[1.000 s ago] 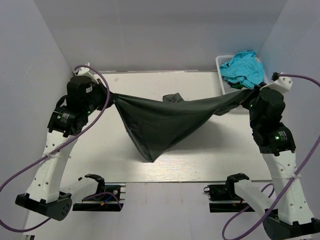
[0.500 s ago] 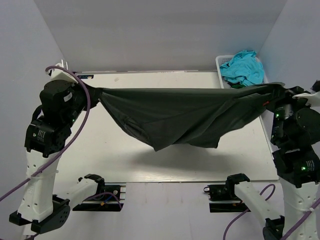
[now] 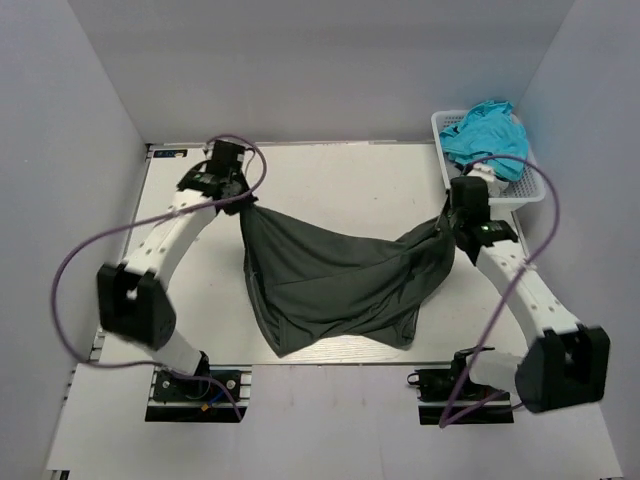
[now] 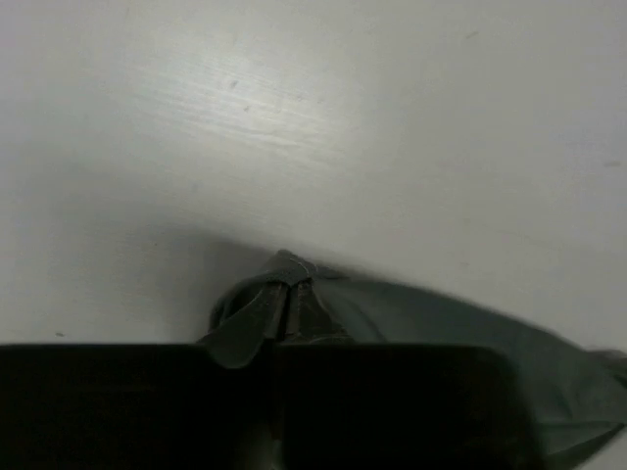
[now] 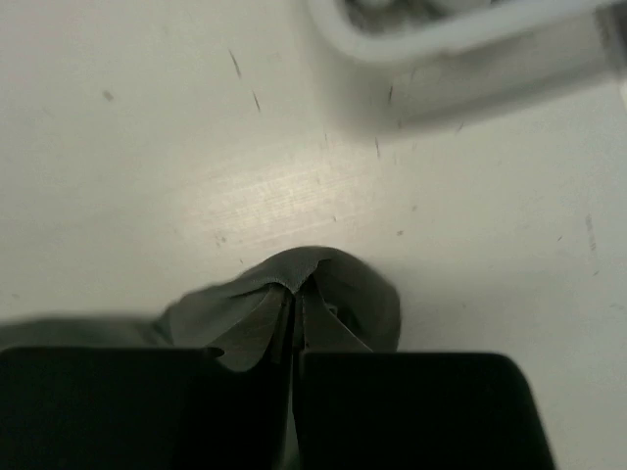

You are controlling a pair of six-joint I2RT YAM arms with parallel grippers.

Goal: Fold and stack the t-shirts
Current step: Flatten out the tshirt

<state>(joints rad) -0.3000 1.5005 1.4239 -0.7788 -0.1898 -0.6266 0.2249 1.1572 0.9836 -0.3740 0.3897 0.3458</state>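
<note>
Spreading step: left gripper [image 3: 243, 202] and right gripper [image 3: 447, 224] each pinch charcoal t-shirt [image 3: 330, 280] near basket [image 3: 438, 135]; next, lower it flat.

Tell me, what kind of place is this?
Probably a robot test booth: bare grey walls close in a white table, and a left arm and right arm hold a dark tee.
</note>
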